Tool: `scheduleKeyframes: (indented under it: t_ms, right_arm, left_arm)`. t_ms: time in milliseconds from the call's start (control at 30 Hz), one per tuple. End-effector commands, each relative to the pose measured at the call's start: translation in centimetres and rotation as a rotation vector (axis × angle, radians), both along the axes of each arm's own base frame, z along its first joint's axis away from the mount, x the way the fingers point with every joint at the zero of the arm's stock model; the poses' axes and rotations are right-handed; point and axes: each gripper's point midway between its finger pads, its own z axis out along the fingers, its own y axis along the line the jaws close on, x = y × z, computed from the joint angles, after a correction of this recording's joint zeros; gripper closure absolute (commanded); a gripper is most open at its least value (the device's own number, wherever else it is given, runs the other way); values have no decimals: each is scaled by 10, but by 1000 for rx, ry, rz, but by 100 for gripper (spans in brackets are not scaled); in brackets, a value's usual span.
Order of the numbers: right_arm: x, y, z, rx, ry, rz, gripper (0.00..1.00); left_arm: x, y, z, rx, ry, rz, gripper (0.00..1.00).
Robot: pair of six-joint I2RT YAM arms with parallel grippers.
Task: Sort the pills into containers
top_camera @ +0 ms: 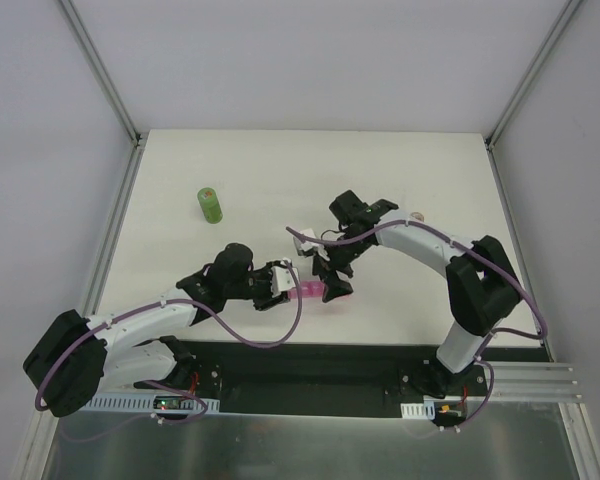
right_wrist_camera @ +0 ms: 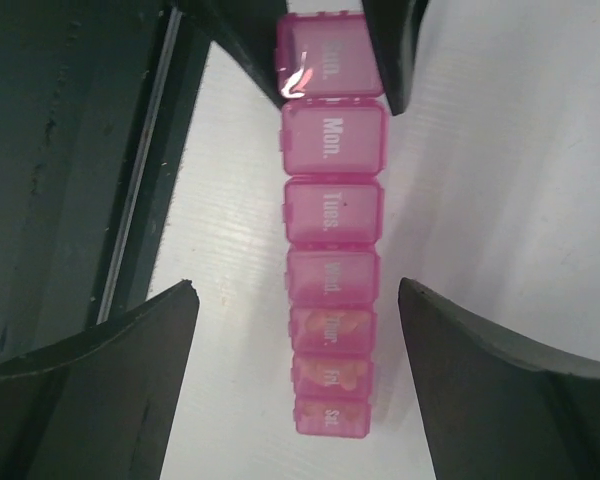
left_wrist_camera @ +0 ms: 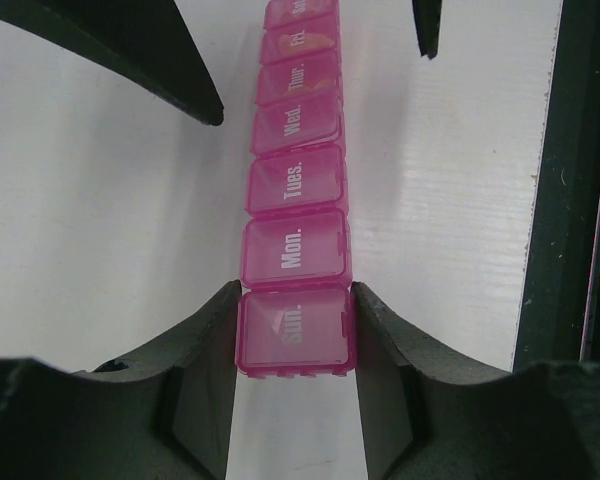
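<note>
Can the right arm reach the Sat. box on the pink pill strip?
Probably yes. The right tool is open with the Sat. compartment between its fingers, nothing over it; the left tool grips only the Sun. end.

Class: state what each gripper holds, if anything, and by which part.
Left gripper: the pink pill organizer, clamped across its Sun. end compartment. Right gripper: nothing; its jaws stand open astride the other end.

White arm links, black joints, purple cables
</note>
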Motion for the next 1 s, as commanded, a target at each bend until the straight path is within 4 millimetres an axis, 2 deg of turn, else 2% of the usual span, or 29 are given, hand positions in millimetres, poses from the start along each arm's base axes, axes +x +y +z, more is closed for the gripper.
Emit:
scheduleKeyframes:
  t_ms: [0, 133, 400, 633, 967]
  right_arm:
    - [24, 19, 13, 97, -136, -66, 16]
    - [30, 23, 6, 94, -200, -100, 15]
    - [24, 20, 0, 71, -202, -61, 21]
    - [33, 20, 10, 78, -217, -80, 26]
    - [54, 7, 18, 80, -209, -172, 32]
  left_arm:
    - [7, -13, 27, -71, -11, 6, 100]
    - [7, -15, 33, -88, -1, 16, 100]
    - [8, -14, 31, -82, 18, 27, 100]
    - [6, -12, 27, -67, 19, 19, 100]
    - [4, -13, 24, -60, 31, 6, 100]
